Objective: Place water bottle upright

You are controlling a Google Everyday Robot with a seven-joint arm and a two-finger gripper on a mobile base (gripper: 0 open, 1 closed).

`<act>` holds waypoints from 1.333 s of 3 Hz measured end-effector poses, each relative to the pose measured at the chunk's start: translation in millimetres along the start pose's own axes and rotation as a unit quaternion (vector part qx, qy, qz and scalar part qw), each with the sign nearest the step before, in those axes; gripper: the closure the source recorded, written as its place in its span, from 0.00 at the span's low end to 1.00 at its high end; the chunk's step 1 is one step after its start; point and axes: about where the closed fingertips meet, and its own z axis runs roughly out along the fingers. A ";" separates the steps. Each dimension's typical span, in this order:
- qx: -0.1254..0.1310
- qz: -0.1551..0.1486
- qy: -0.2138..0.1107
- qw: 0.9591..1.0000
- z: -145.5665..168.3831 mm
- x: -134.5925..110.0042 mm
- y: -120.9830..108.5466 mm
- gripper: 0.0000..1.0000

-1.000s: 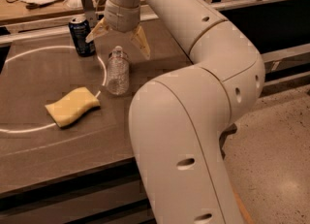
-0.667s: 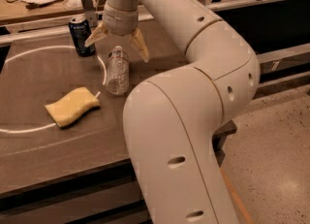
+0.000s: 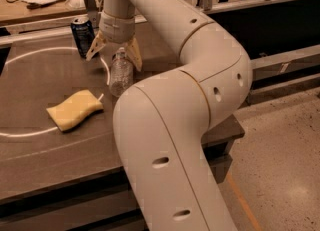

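Upper left of the frame, the hand (image 3: pixel 115 52) hangs over the bottle (image 3: pixel 121 74), fingers (image 3: pixel 134 55) spread wide, apparently gripping nothing. The bottle lies on its side on the surface (image 3: pixel 40 80), right of the can (image 3: pixel 82 35), above-right of the sponge (image 3: pixel 75 109).

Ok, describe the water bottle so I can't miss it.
On the dark brown table, look under the open tan gripper. A small clear ribbed plastic bottle lies on its side there, see-through unlike the dark blue soda can and yellow sponge.
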 end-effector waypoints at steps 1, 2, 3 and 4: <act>-0.007 -0.003 -0.005 1.000 4.4 0.6 0.2 0.42; -0.025 0.000 0.005 1.000 0.9 2.1 1.7 0.65; -0.031 -0.019 0.026 0.999 -29.8 -13.8 8.6 0.96; -0.017 -0.045 0.040 0.998 -57.9 -32.6 7.4 1.00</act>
